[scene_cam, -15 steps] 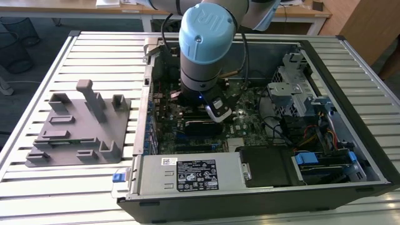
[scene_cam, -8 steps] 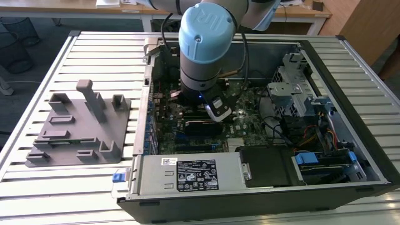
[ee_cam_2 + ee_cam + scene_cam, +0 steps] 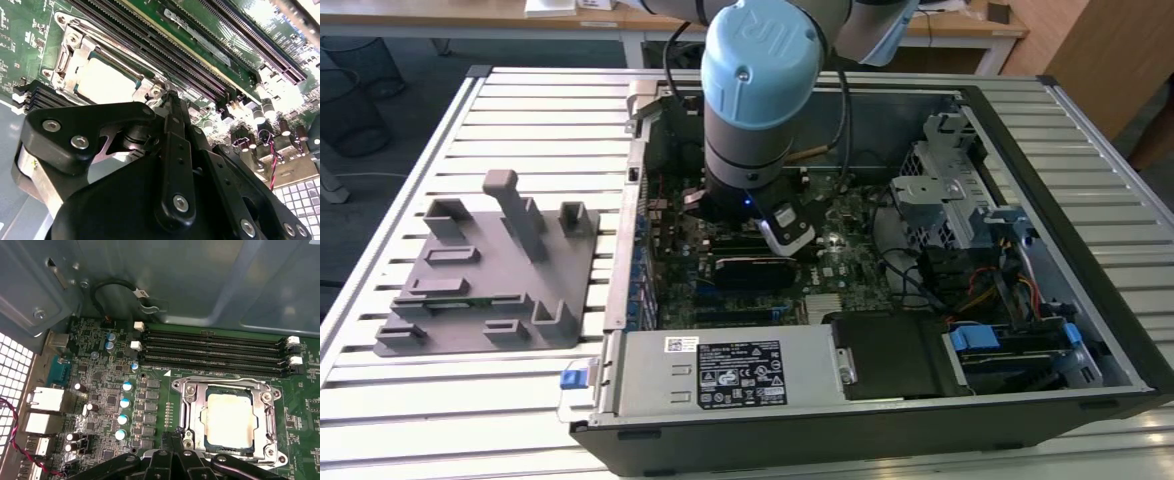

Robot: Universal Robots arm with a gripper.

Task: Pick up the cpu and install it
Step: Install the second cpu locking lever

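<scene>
While the arm [image 3: 758, 100] reaches down into the open computer case [image 3: 1107, 330] that lies on the slatted bench [image 3: 480, 410], the cpu [image 3: 230, 419] already rests flat inside the metal frame of the socket [image 3: 188, 405] on the green motherboard [image 3: 100, 400]. Its pale, shiny top faces up, and in the first wrist view its sides run square with the frame. It is nearly square, so no long axis can be told; its edges lie parallel and crosswise to the row of black memory slots [image 3: 215, 352] just beside the socket. In the second wrist view the cpu [image 3: 105, 80] shows as a bright square within the same frame, with the long slots [image 3: 165, 50] running past one side of it.

The claw [image 3: 167, 100] hangs above the board just beside the socket's edge, its black fingers [image 3: 172, 150] drawn close together at the tips with nothing between them. It does not touch the cpu.

Near the bench's edge on the exterior view's left, close beside the case, stands a grey plastic holder [image 3: 494, 280] with upright posts. A silver power supply box [image 3: 720, 370] sits at the case's near edge.
</scene>
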